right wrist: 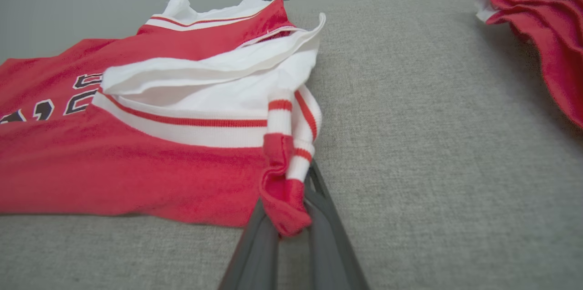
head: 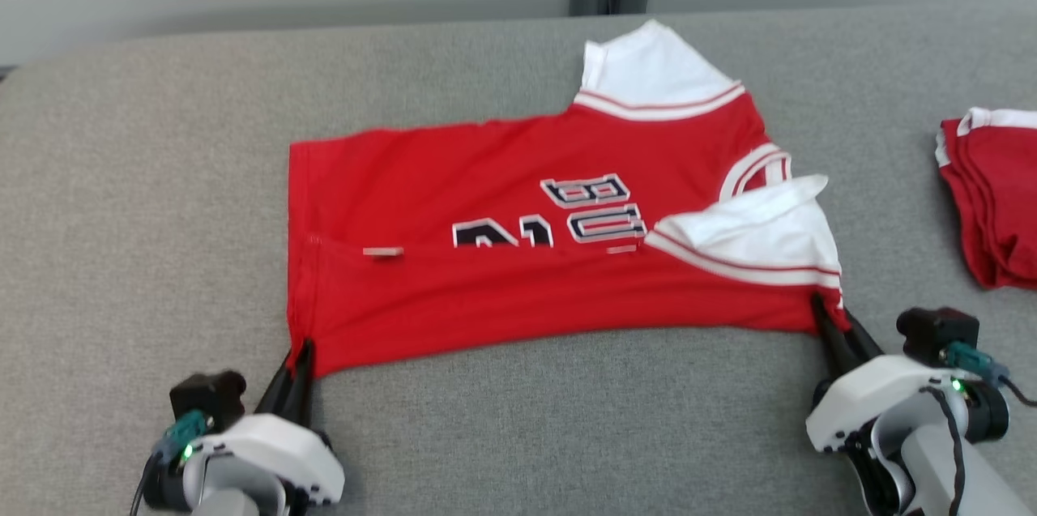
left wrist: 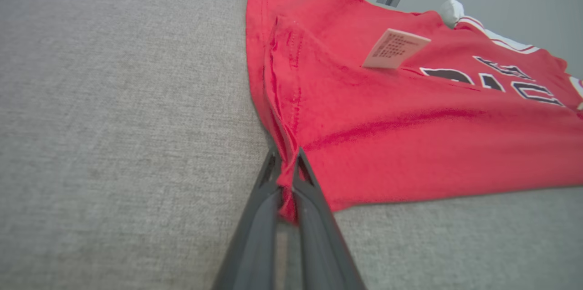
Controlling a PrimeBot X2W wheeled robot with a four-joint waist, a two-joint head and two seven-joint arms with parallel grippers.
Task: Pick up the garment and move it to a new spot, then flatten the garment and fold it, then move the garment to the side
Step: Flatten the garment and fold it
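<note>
Garment (head: pixel 518 281), a red jersey with white sleeves, lies flat mid-frame on the grey table (head: pixel 146 200), its near long edge facing the robot. Left tool (head: pixel 301 350) is pinched together on the lower-left hem corner; the left wrist view shows red cloth between its fingers. Right tool (head: pixel 820 307) is clamped on the lower-right corner, by the striped band of the white sleeve (head: pixel 753 228). Likely step: pulling the near edge toward the robot to flatten the garment.

To do it well:
- Raise both corners together at the same height, with the cloth taut between them.
- Draw them toward the bottom of the frame and lay the near edge flat.
- Don't drag the whole body.
- Watch that the loose sleeve lies flat without bunching.
- Stay off the red stack (head: pixel 992 192) at the right edge.
</note>
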